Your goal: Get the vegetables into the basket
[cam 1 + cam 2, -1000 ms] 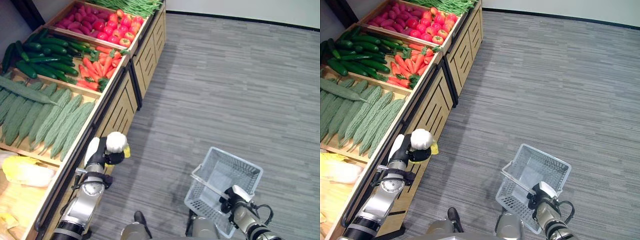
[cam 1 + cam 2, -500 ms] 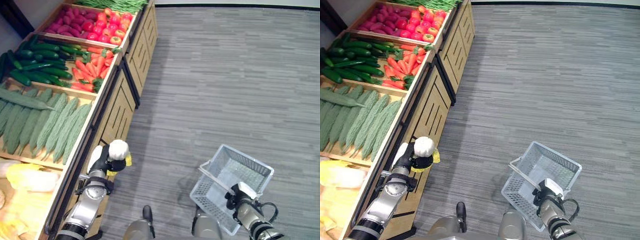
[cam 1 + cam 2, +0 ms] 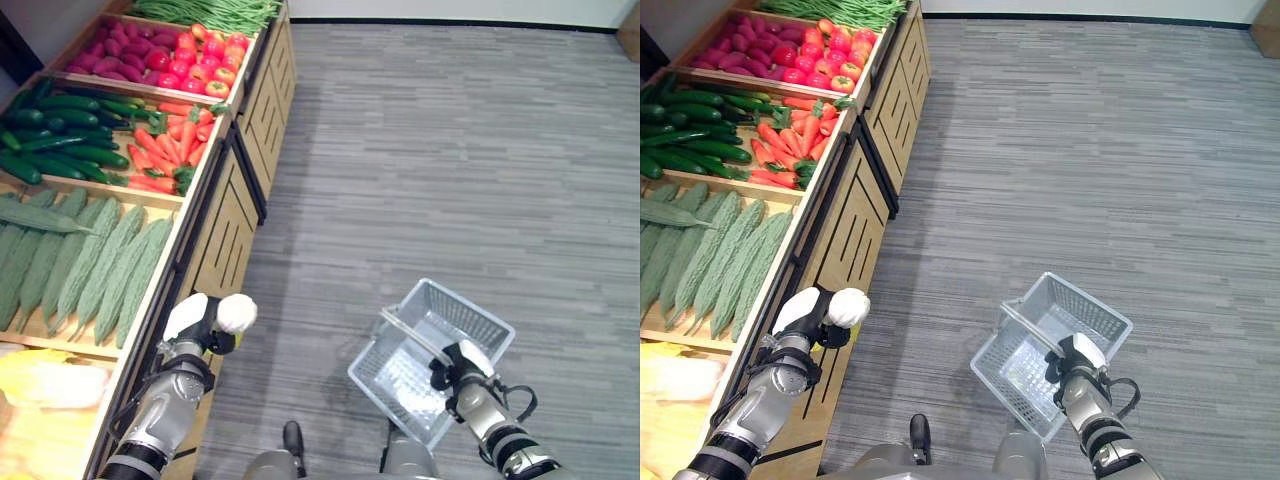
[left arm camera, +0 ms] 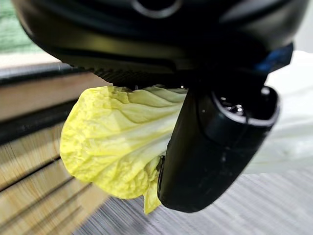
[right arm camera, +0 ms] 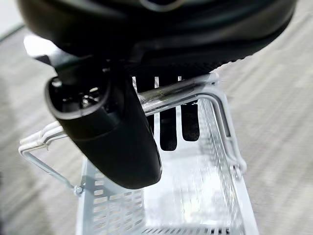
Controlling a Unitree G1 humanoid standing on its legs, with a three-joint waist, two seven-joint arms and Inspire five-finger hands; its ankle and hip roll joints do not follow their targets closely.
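1. My left hand is at the near left, just beside the front edge of the wooden produce stand. Its fingers and thumb are curled round a napa cabbage; pale yellow-green leaves bulge out past the thumb in my left wrist view.
2. My right hand is at the near right, fingers wrapped round the wire handle of the basket. The handle runs across under the fingers in my right wrist view.
3. The basket is pale grey mesh, hanging tilted from my right hand above the grey floor. I see nothing lying inside it.
4. Cabbage and basket are well apart: cabbage near left, basket near right.
5. Stand compartments, near to far: more napa cabbage, bitter gourds, cucumbers with carrots to their right, then red vegetables and green beans.
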